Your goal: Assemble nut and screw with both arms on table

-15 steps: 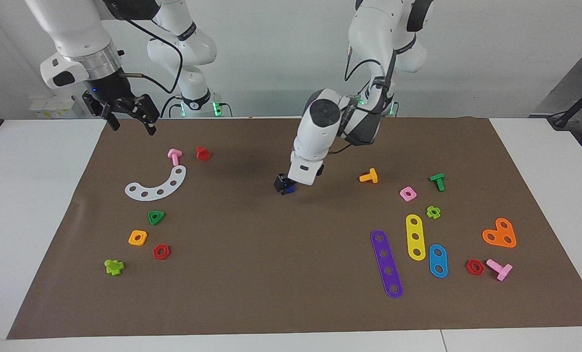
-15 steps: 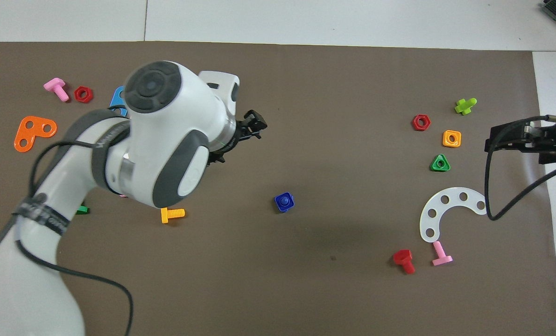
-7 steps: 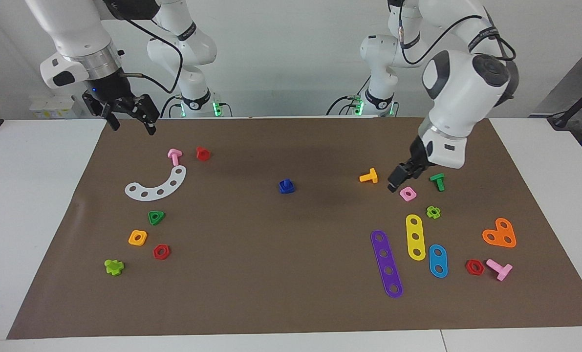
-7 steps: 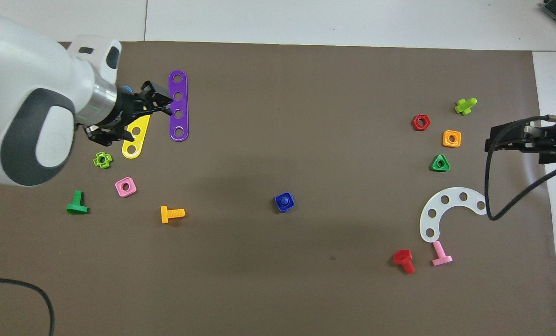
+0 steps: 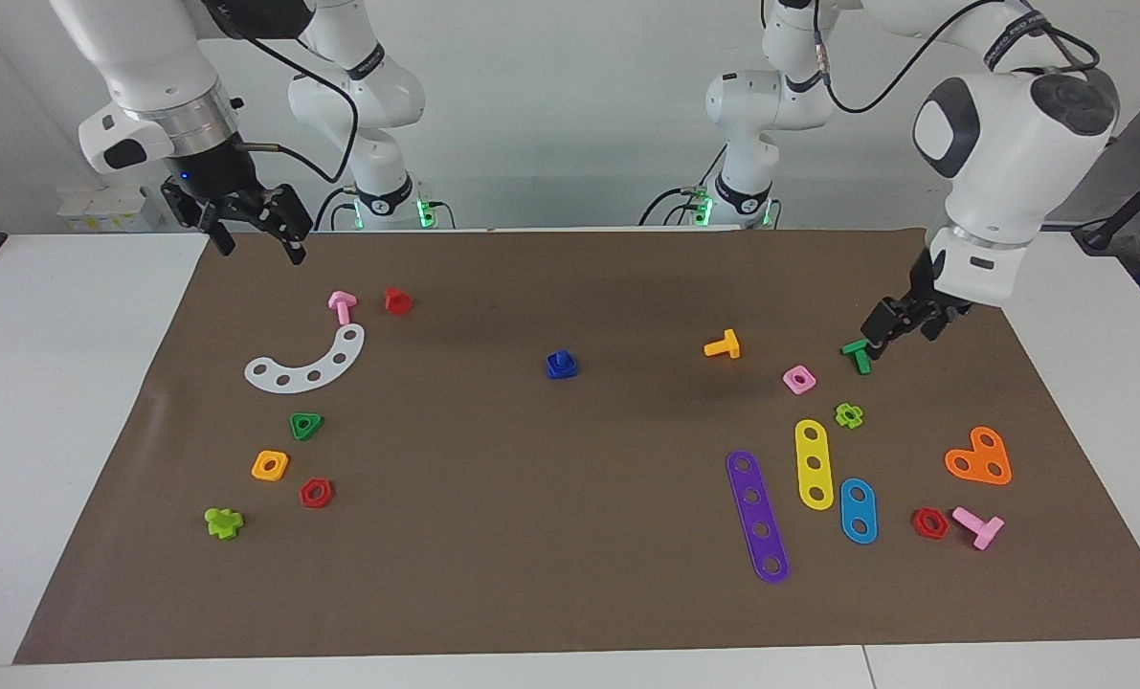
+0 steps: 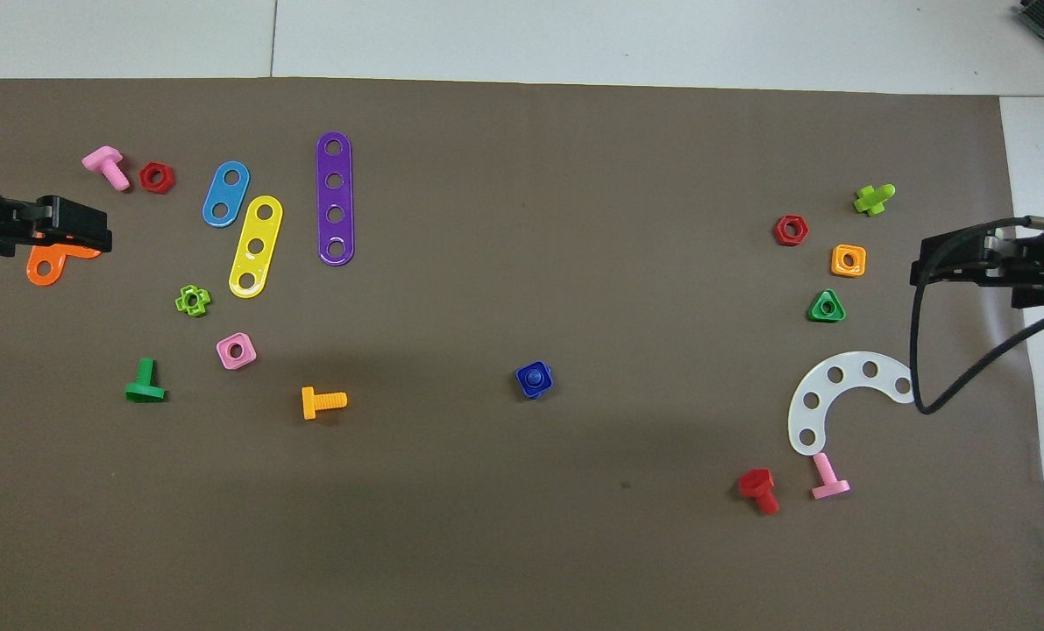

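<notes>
The blue nut lies on the brown mat at mid-table, with the blue screw standing in its hole. In the overhead view the nut shows as a blue square with the screw's round stem at its centre. No gripper touches them. My left gripper is open and empty, raised over the left arm's end of the mat; it also shows in the overhead view. My right gripper is open and empty, waiting over the right arm's end.
Purple, yellow and blue strips, a pink nut and an orange plate lie toward the left arm's end. A white curved strip, a green triangular nut and an orange nut lie toward the right arm's end.
My left gripper has let go of the blue pieces at mid-table and swung away to the left arm's end of the mat. The blue nut and screw stayed put. The right arm has not moved.
</notes>
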